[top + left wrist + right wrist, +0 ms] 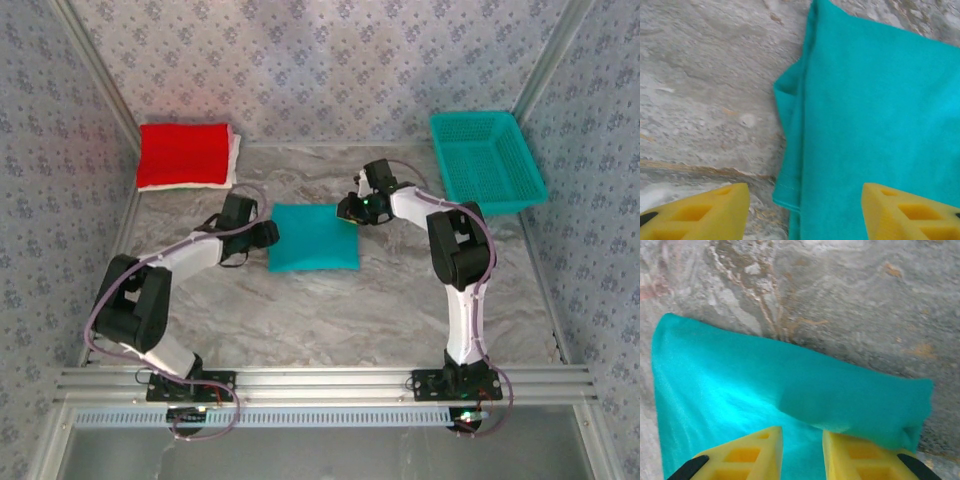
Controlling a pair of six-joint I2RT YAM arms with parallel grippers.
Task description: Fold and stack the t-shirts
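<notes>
Tips cropped, left gripper (pixel 805 200) stands wide over the teal t-shirt (pixel 880 110), right gripper (pixel 801 436) narrow on it, hold unclear

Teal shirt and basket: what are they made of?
Teal shirt: soft knit cloth by the look, matte, with a stitched hem and limp folds. Basket: probably rigid plastic, slightly glossy, with open moulded mesh walls.

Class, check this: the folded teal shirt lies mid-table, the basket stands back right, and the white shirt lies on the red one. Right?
No. The top external view shows the red shirt lying on the white shirt, not under it. The teal shirt does lie mid-table and the basket does stand back right.
</notes>
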